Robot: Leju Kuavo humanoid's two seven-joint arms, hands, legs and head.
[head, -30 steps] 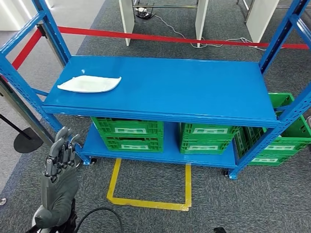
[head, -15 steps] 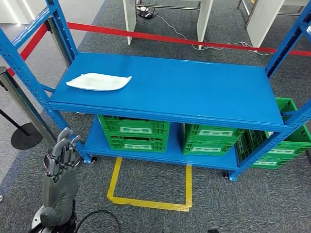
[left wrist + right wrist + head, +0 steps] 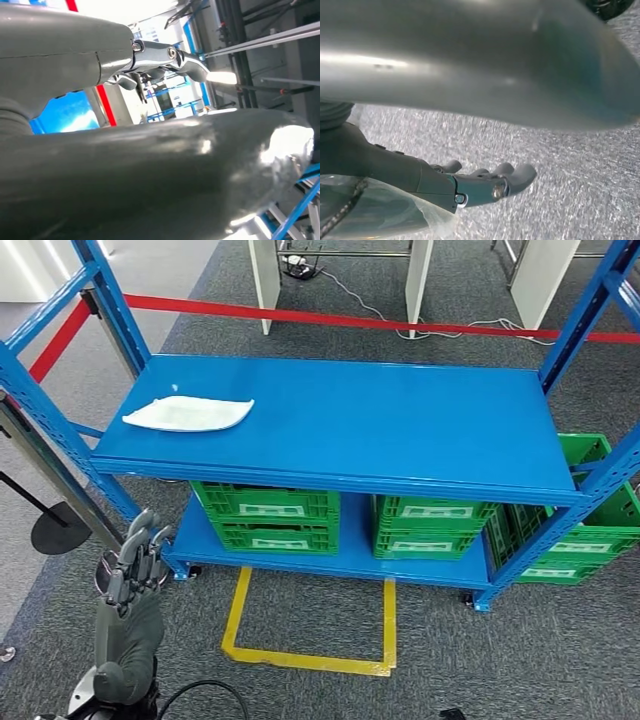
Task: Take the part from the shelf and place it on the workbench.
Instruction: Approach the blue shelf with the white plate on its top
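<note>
The part (image 3: 189,414) is a flat, white, leaf-shaped piece lying at the left end of the blue shelf's top board (image 3: 362,425). My left hand (image 3: 132,590) is raised at the lower left, in front of and below the shelf's left corner, well short of the part. Its fingers (image 3: 166,55) are stretched out and hold nothing. My right hand (image 3: 433,175) hangs over grey carpet with its fingers (image 3: 497,182) extended and nothing in them.
Green crates (image 3: 264,515) (image 3: 426,525) fill the lower shelf, and another crate (image 3: 596,520) stands past the right upright. A yellow tape square (image 3: 309,655) marks the floor in front. Red barrier tape (image 3: 340,318) runs behind, and a stanchion base (image 3: 56,532) stands at the left.
The camera has swayed, so the whole scene shifted right and then back left. My left hand stays raised and empty at the lower left. The part lies where it was on the shelf.
</note>
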